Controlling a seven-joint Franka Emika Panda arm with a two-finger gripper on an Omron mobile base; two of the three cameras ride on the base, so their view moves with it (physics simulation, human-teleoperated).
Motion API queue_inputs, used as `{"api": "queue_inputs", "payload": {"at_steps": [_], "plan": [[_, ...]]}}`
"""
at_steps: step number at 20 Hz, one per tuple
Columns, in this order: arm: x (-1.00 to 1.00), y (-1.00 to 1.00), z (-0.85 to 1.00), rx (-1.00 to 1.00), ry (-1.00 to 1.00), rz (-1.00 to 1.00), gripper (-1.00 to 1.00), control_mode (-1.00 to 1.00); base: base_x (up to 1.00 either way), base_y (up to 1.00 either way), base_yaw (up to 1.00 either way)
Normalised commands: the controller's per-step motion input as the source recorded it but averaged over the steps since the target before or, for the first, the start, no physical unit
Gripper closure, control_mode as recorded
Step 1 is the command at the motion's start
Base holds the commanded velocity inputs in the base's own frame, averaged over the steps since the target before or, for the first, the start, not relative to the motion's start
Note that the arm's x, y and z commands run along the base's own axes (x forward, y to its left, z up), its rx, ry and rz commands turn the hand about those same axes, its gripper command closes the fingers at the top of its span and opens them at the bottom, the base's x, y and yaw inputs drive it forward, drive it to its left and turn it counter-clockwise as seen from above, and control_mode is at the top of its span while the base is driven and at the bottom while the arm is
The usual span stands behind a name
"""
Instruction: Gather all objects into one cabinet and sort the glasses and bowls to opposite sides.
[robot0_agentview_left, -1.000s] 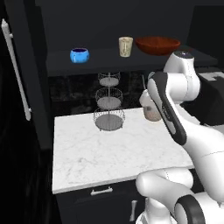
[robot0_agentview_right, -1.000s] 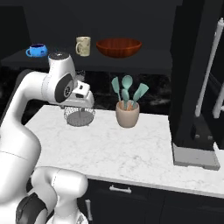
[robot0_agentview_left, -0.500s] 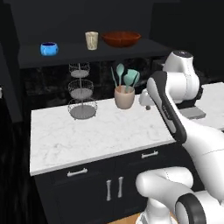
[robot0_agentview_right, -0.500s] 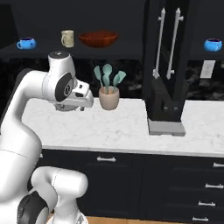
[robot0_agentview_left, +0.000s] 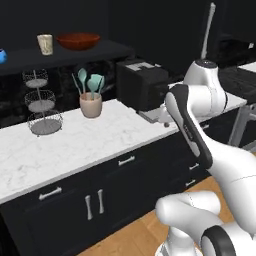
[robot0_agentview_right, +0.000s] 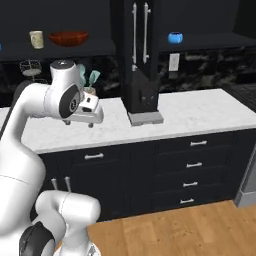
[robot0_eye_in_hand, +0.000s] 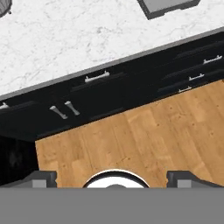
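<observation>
We see the white marble counter (robot0_agentview_right: 200, 112) running ahead of the gripper (robot0_agentview_right: 90, 122), whose underside hangs over the floor in front of the counter's front edge; in the hand view the same stone fills the top, far from the finger tips (robot0_eye_in_hand: 41, 178), with wooden floor (robot0_eye_in_hand: 144, 131) between. The black cabinet (robot0_agentview_right: 140, 55) with two long white bar handles stands well to the right of the fingers in the right base view, its top cut off by the frame. The black drawers (robot0_agentview_right: 192, 165) sit under the counter, lower than the fingers.

The fingers stand wide apart and hold nothing; only their dark tips show at the bottom corners of the hand view, and in the base views the hand's white housing hides them almost wholly.

On the dark shelf above and left of the fingers we find the reddish-brown bowl (robot0_agentview_left: 77, 41), and just beside it the cream tumbler (robot0_agentview_left: 45, 44). One blue mug (robot0_agentview_left: 2, 56) is cut by the left edge of the left base view, so we make out only a sliver. The second blue mug (robot0_agentview_right: 175, 37) rests on the shelf right of the cabinet, well apart from the fingers. The wire tiered baskets (robot0_agentview_left: 44, 102) and the utensil pot (robot0_agentview_left: 91, 104) stand on the counter beyond the fingers; the arm partly hides the pot in the right base view.
</observation>
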Motion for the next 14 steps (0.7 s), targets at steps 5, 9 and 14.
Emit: {"api": "queue_inputs", "payload": {"at_steps": [5,9,14], "plan": [[0.0,0.0,0.0,0.0,0.0,0.0,-1.0,1.0,-0.43,-0.01,-0.55],[0.0,0.0,0.0,0.0,0.0,0.0,-1.0,1.0,-0.13,-0.01,-0.42],[0.0,0.0,0.0,0.0,0.0,0.0,-1.0,1.0,-0.17,-0.06,-0.22]]}}
